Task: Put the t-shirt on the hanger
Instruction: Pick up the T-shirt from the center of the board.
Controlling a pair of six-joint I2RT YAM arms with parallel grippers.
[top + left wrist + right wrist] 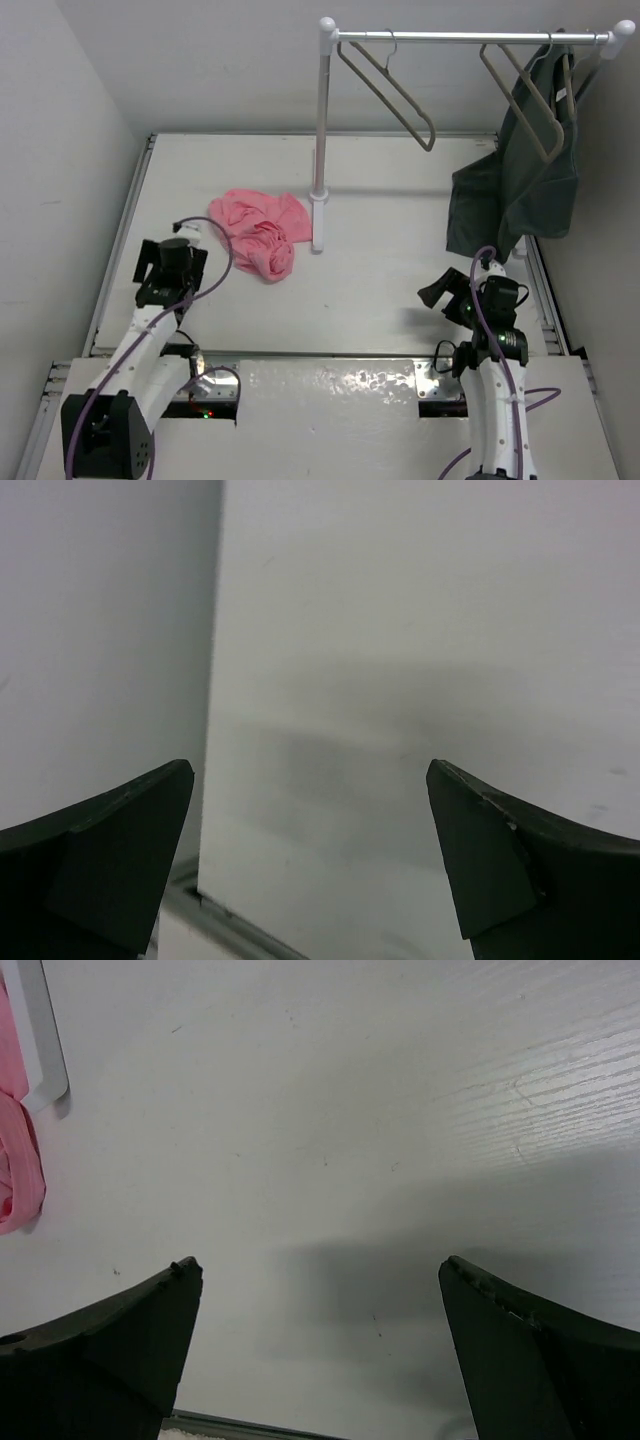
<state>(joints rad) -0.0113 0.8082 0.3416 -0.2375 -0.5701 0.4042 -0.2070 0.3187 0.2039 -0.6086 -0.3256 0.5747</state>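
T-shirt (258, 232) was found crumpled on the worktop (400, 260). Hanger (395, 95) was hung on the rail (450, 38). Left fingers (110, 850) and right fingers (520, 1340) were spread apart.

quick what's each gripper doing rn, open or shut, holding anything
Left gripper: open, holding nothing.
Right gripper: open, holding nothing.

Bright, even light; soft shadows.
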